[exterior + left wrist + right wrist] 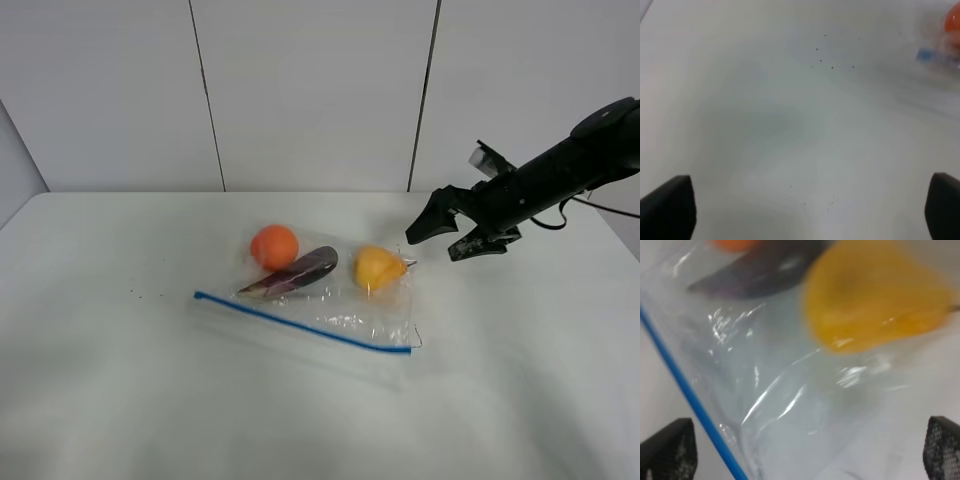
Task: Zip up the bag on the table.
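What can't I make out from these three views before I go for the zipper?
- Left gripper: outside the high view; the left wrist view shows only two fingertips, cut off by the frame's edge.
- Zipper: too small in the high view to tell whether it is sealed or where a slider sits; cut off in the right wrist view.
- Bag contents: blurred in the right wrist view.
- Right gripper: height above the table unclear.

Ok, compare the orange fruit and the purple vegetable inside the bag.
The orange fruit is round and bright; the purple vegetable is long, slim and dark. The fruit sits nearest the bag's far left corner; the vegetable lies slanted beside it, toward the blue zipper strip. Both are inside the clear bag.
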Robot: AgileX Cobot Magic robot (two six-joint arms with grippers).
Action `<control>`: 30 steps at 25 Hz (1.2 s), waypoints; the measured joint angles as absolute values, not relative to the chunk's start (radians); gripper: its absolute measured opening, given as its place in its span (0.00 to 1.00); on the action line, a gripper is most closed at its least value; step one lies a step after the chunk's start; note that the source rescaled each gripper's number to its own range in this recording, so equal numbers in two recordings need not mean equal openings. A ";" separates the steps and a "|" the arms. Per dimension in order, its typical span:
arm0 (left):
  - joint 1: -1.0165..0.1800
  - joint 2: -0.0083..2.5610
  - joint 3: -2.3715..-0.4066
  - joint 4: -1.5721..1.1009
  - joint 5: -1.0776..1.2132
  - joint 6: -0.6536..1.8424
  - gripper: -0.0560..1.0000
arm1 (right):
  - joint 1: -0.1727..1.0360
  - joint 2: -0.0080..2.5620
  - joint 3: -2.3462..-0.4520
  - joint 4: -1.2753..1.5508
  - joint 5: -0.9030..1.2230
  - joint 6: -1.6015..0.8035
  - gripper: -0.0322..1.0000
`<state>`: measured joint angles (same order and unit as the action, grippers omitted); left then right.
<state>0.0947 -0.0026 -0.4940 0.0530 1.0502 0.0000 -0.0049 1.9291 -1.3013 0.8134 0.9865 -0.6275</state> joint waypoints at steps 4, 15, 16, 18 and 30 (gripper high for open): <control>0.095 -0.003 -0.494 0.053 1.050 0.000 1.00 | -0.005 1.824 -1.301 0.554 0.919 -0.465 1.00; 0.095 -0.003 -0.494 0.053 1.050 0.000 1.00 | -0.005 1.519 -1.301 0.181 0.946 -0.268 1.00; 0.095 -0.003 -0.494 0.053 1.050 0.000 1.00 | -0.005 1.495 -1.301 0.166 0.961 -0.268 1.00; 0.095 -0.003 -0.494 0.053 1.050 0.000 1.00 | -0.005 1.444 -1.301 0.139 1.003 -0.268 1.00; 0.095 -0.003 -0.494 0.053 1.050 0.000 1.00 | -0.005 1.153 -1.282 0.074 1.132 -0.216 1.00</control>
<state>0.0947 -0.0026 -0.4940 0.0530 1.0502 0.0000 -0.0049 1.1534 -1.2817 0.0737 1.1320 -0.2164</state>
